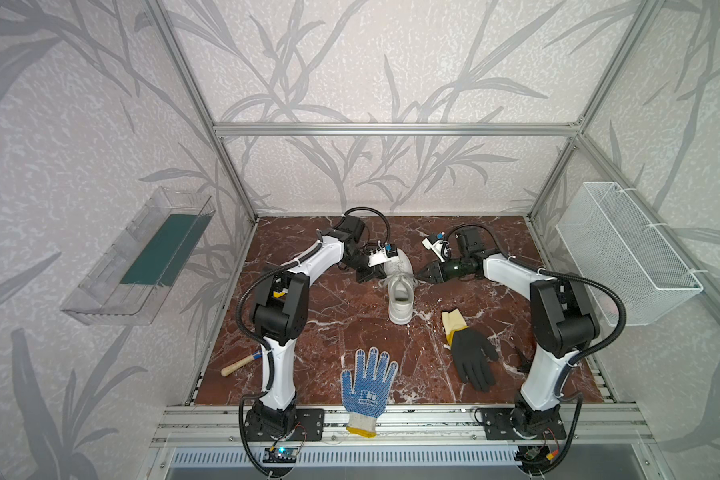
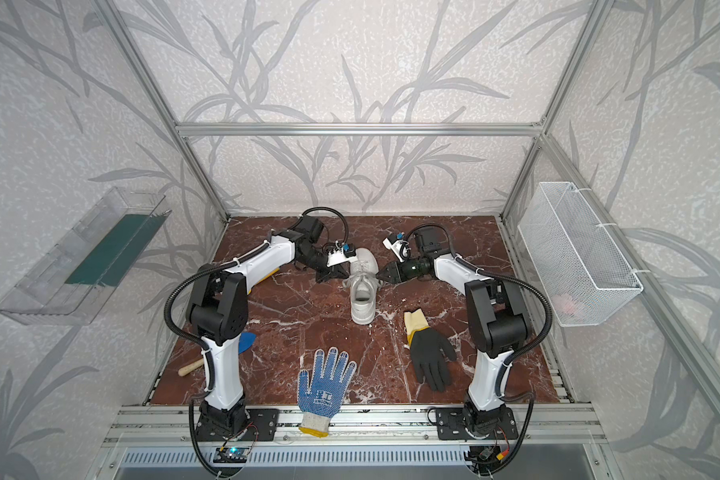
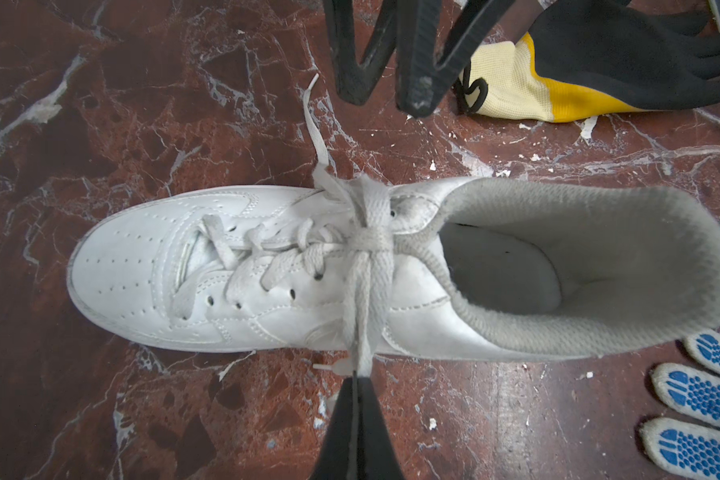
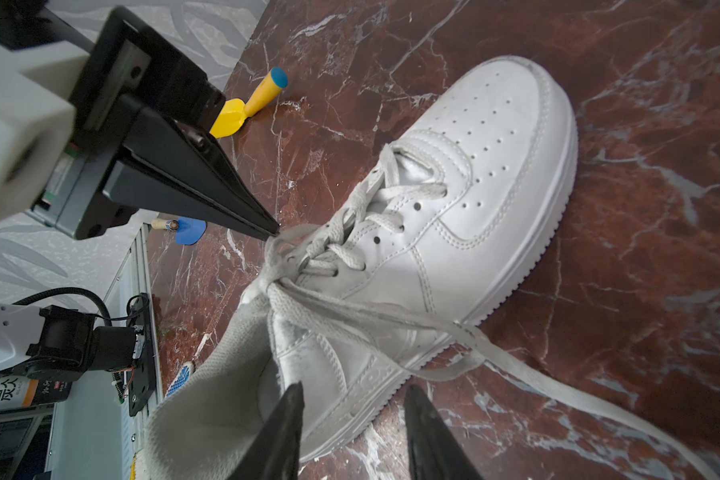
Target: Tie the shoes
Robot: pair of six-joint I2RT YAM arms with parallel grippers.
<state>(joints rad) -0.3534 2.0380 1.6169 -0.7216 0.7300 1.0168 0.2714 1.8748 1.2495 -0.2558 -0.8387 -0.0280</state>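
The white shoe [image 1: 400,309] [image 2: 363,305] lies mid-table, toe toward the back wall, with its laces crossed in a knot over the tongue [image 3: 368,243]. My left gripper [image 1: 376,274] [image 3: 356,376] is shut on a lace strand [image 3: 361,320] pulled taut across the shoe's side; its closed tip [image 4: 273,235] shows in the right wrist view. My right gripper [image 1: 420,274] [image 4: 352,392] stands open at the shoe's opposite side near the collar, holding nothing. A long loose lace [image 4: 512,359] trails over the marble beside it.
A black glove with yellow cuff [image 1: 470,353] lies right of the shoe. A blue-dotted white glove [image 1: 366,386] lies at the front edge, and a wooden-handled tool [image 1: 240,365] at front left. A yellow scoop [image 4: 242,112] is near the left arm. A wire basket [image 1: 628,253] hangs right, a clear tray [image 1: 142,257] left.
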